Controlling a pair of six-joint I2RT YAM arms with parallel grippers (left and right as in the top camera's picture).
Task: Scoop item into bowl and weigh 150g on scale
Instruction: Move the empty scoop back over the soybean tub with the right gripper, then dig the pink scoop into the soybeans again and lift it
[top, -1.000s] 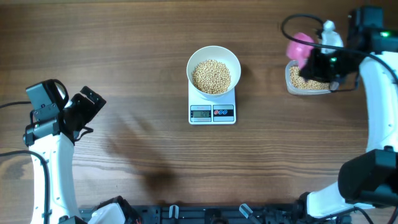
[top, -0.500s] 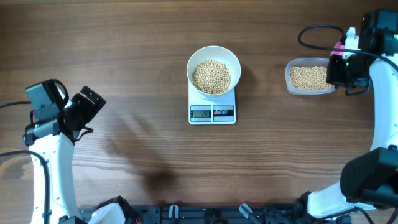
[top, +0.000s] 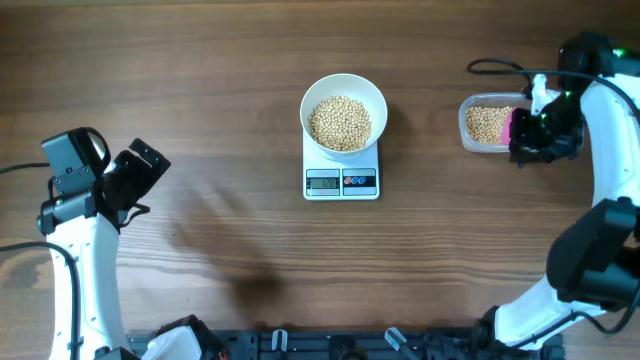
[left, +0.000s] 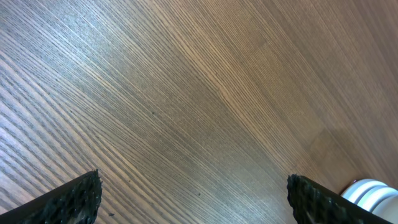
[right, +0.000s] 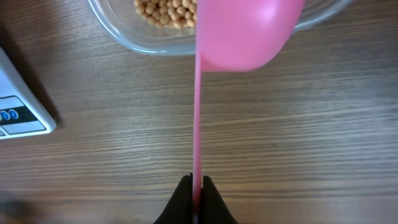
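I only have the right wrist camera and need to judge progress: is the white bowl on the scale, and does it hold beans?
Observer: Yes, the bowl sits on the scale, with a heap of beans inside.
Operator: Where is the left gripper?
Observer: The left gripper hangs open over the wooden table, far from the scale.
Operator: How does the tub lie relative to the scale?
Observer: The clear tub stands apart from the scale, on the side away from the left gripper, level with the bowl.
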